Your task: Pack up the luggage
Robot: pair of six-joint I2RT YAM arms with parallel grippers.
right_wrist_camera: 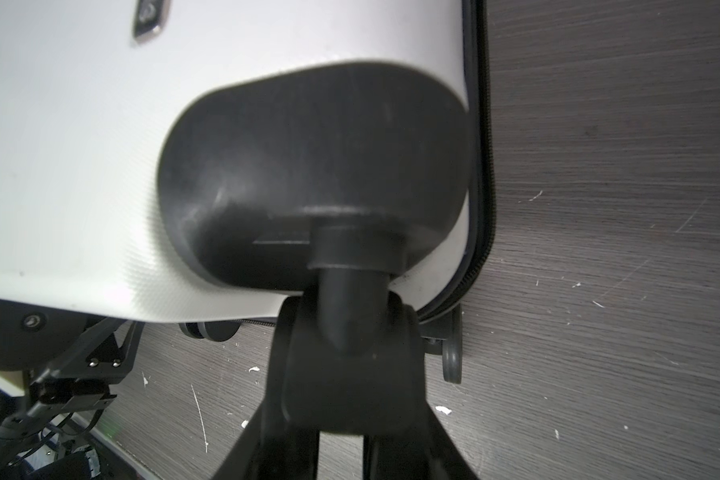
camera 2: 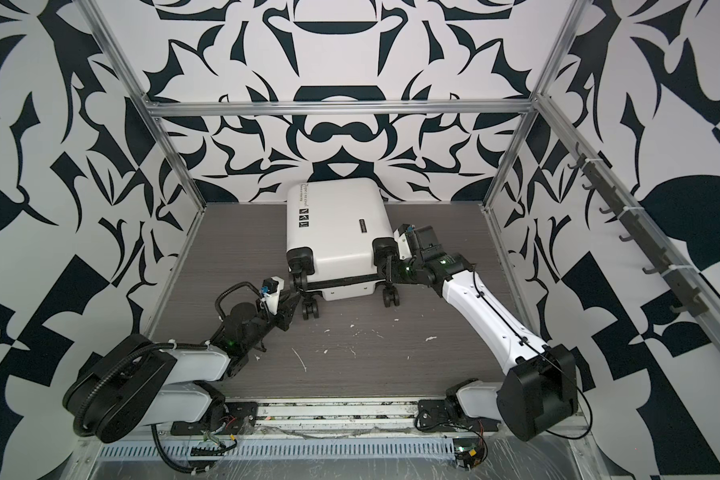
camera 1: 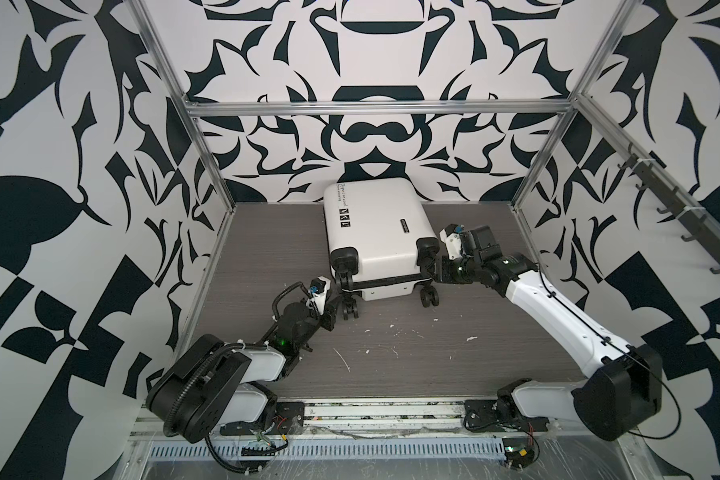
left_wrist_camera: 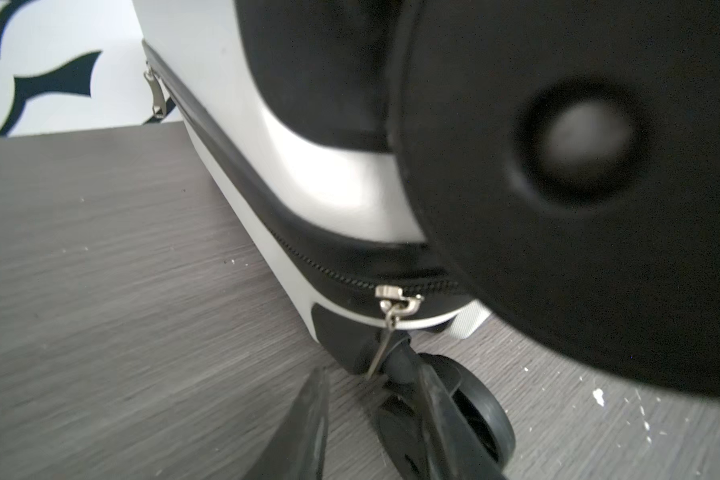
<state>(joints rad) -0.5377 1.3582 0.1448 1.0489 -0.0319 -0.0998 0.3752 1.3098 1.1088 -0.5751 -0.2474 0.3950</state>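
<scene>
We see one white hard-shell suitcase [camera 1: 375,232], zipped shut, flat on the grey table [camera 1: 267,249] near the back wall; its contents are hidden. Two zipper pulls [left_wrist_camera: 395,307] show. Our right gripper [right_wrist_camera: 346,316] clamps one spinner wheel [right_wrist_camera: 350,395]; the left gripper [left_wrist_camera: 371,374] has its jaws narrowly parted at a pull.

I saw white luggage [camera 1: 375,224] with black wheels [camera 1: 430,297] and corner guards [camera 1: 344,255], a grey wood-grain counter [camera 1: 433,345], and walls [camera 1: 59,166] patterned in black-and-white swirls.

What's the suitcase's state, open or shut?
Shut: the luggage lies flat, shells together, zipper teeth meshed beside the slider; fully zipped all round, cannot tell.
</scene>
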